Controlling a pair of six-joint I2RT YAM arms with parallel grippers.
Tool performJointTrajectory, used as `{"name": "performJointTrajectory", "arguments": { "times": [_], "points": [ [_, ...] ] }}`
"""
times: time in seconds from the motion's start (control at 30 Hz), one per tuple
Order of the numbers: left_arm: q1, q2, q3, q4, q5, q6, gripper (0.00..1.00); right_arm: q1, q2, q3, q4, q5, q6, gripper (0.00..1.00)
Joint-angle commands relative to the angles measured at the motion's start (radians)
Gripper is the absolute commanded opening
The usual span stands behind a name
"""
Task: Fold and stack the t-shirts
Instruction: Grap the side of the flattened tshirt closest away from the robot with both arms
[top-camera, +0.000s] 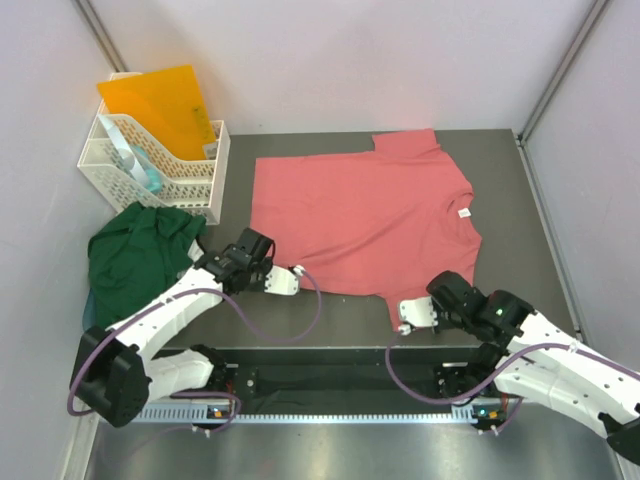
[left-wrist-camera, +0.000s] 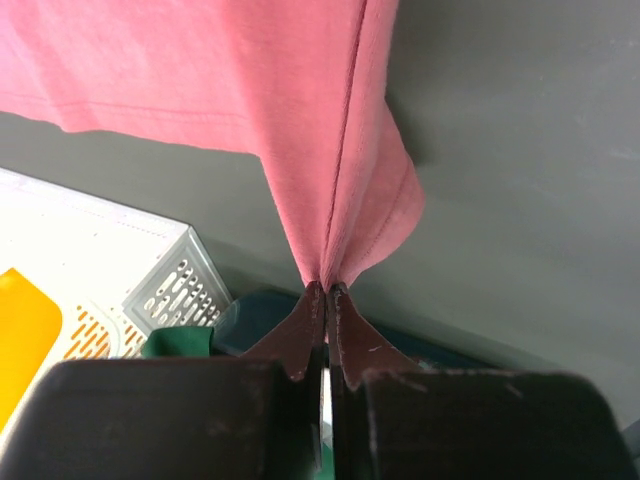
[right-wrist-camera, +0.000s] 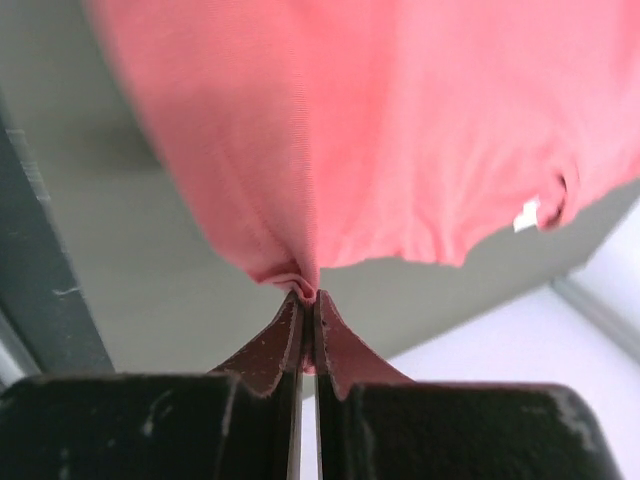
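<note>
The salmon-pink t-shirt (top-camera: 360, 215) lies spread flat on the dark table, its white neck label (top-camera: 464, 212) toward the right. My left gripper (top-camera: 292, 280) is shut on the shirt's near-left hem corner; in the left wrist view the cloth (left-wrist-camera: 300, 100) bunches into the closed tips (left-wrist-camera: 327, 290). My right gripper (top-camera: 408, 316) is shut on the near sleeve's edge; in the right wrist view the fabric (right-wrist-camera: 400, 130) puckers at the tips (right-wrist-camera: 308, 297), with the label (right-wrist-camera: 526, 214) beyond. The dark green t-shirt (top-camera: 135, 255) sits crumpled at the table's left edge.
A white plastic basket (top-camera: 150, 165) holding an orange folder (top-camera: 160, 105) stands at the back left, close to the green shirt; the left wrist view also shows the basket (left-wrist-camera: 110, 260). Pale walls close in both sides, and the arm bases line the near edge.
</note>
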Motion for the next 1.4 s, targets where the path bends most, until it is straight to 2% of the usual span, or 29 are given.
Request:
{"name": "performJointTrajectory", "arguments": {
  "times": [0.0,0.23,0.37,0.57,0.77,1.03,1.27,1.37],
  "points": [
    [-0.002,-0.068,-0.03,-0.016,-0.024,0.034,0.0,-0.09,-0.031,0.07,0.047,0.098,0.056,0.0],
    [-0.004,-0.102,-0.093,0.025,-0.019,0.068,0.0,-0.199,0.015,0.058,0.171,0.226,0.079,0.0],
    [-0.004,-0.087,-0.093,0.039,0.014,0.059,0.0,-0.306,0.08,0.088,0.261,0.267,0.076,0.0],
    [-0.004,-0.042,-0.063,0.075,0.105,0.001,0.0,-0.478,0.115,0.183,0.306,0.264,-0.001,0.0],
    [-0.028,0.009,0.013,0.053,0.237,-0.094,0.0,-0.63,0.135,0.236,0.323,0.186,-0.065,0.0],
    [-0.068,0.006,0.053,-0.048,0.318,-0.11,0.0,-0.679,0.215,0.294,0.35,0.164,-0.047,0.0],
    [-0.07,-0.025,0.056,-0.163,0.291,0.02,0.0,-0.681,0.259,0.274,0.409,0.183,-0.011,0.0],
    [-0.07,-0.065,0.02,-0.163,0.236,0.083,0.0,-0.687,0.267,0.254,0.445,0.201,-0.016,0.0]
  ]
}}
